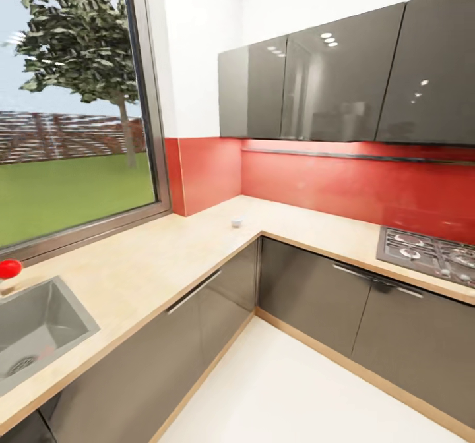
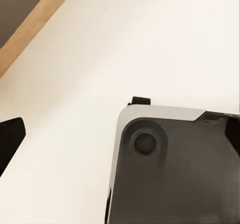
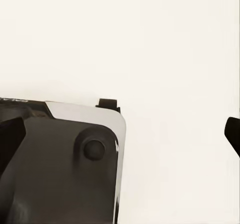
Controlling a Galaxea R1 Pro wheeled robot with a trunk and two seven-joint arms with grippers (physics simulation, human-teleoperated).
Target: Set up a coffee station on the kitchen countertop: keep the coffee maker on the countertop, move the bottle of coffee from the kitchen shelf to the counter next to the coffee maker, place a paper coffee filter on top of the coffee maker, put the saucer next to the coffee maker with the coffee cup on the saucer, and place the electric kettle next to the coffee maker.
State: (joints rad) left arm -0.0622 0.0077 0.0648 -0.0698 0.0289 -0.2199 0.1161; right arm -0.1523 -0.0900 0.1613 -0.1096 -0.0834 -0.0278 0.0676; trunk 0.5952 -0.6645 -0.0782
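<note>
Steel sink (image 1: 36, 324) at your near left is sitting sunk into the kitchen countertop (image 1: 152, 258), a light beige L-shaped slab running beneath a window and along a glossy red backsplash (image 1: 343, 186). You are facing its corner, where a small white object (image 1: 237, 221), too small to identify, is resting well beyond your arms. Glossy grey wall cabinets (image 1: 343, 74) are hanging above; a gas hob (image 1: 429, 252) is lying at right. Both wrist views are looking down at pale floor (image 2: 150, 44) and the robot's dark base (image 2: 170, 169); whether either gripper is open cannot be told.

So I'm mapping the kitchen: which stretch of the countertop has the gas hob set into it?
The stretch along the red back wall, under the grey wall cabinets: the hob sits there. The window-side stretch holds the steel sink.
</note>
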